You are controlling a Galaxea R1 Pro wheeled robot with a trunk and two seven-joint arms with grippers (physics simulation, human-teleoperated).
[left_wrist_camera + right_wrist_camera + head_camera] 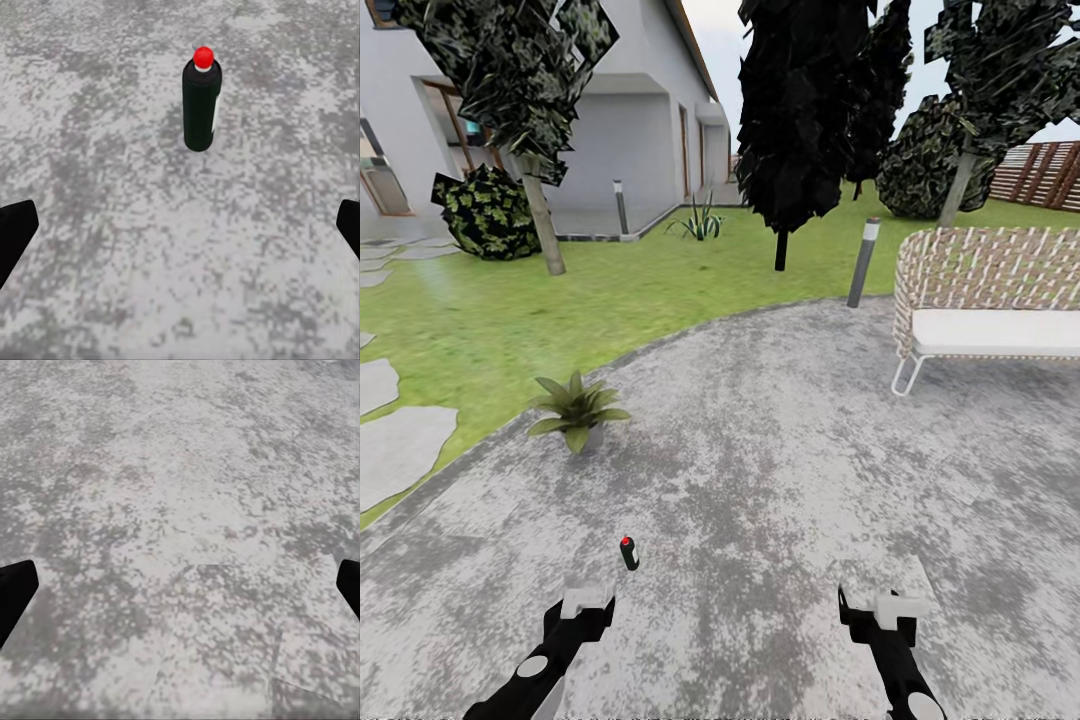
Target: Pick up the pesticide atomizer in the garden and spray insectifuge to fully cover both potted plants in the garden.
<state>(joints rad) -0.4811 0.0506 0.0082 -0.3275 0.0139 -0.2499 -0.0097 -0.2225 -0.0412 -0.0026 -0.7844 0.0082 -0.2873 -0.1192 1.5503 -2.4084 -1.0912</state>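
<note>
The round grey mottled patio (780,470) takes up the near ground, bordered on the left and far side by lawn (560,300). A white house (610,110) stands far left, its upper part cut off by the frame. Dark trees (800,110) and round bushes rise beyond the lawn, their tops also cropped, and a brown slatted fence (1045,172) shows at the far right. A woven bench with a white cushion (990,295) sits on the patio at the right, cut off at the frame edge. Two grey lamp posts (863,262) stand by the patio rim and near the house. Pale stepping stones (395,450) lie at the left.

One potted plant (576,408), a low rosette of pointed green leaves, stands at the patio's left edge; its pot is hard to make out.

The pesticide atomizer (629,553) (201,103) stands upright on the patio, just beyond the left gripper (588,600) (180,225) and apart from it. It is a slim dark bottle with a red cap on a white neck and a pale strip down one side.

The left gripper's fingers are spread wide, empty. The right gripper (882,605) (180,585), near right, is likewise spread over bare stone.
</note>
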